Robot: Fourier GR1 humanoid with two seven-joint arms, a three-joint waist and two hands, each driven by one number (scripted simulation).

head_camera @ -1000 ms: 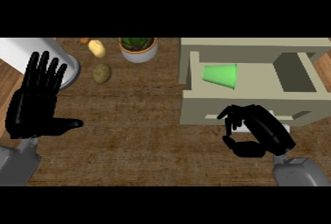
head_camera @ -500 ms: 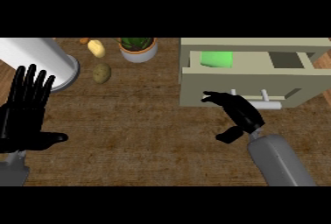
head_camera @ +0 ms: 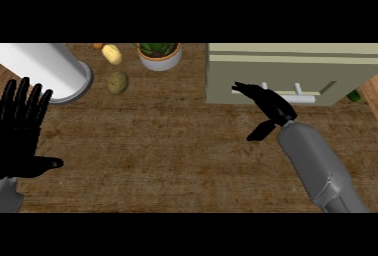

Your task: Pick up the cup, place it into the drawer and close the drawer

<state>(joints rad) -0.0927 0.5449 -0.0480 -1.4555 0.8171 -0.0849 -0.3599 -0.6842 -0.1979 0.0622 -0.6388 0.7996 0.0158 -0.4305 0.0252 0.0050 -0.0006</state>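
At the near left edge, my left hand (head_camera: 22,132) rests with straight, spread fingers and holds nothing. Beyond it, at the far left, a white cylinder (head_camera: 44,67) stands on the counter (head_camera: 162,150); I cannot see into it. To its right lie a brown potato (head_camera: 117,82) and a smaller yellow piece of produce (head_camera: 111,54), and then a potted plant (head_camera: 159,54) in a pale pot, the only container whose contents I can confirm.

At centre right, my right hand (head_camera: 267,106) stretches toward the drawer (head_camera: 284,75), fingers extended against its front beside the white handle (head_camera: 299,95), gripping nothing. The drawer front sits nearly flush with its cabinet, so I judge it closed or almost so. The cup is not visible; I take it to be inside, but cannot verify this.

Risks I note: the fingers press left of the handle, so an off-centre push could skew the drawer and leave it ajar. If the cup stands tall or tilted inside, it could foul the closing.
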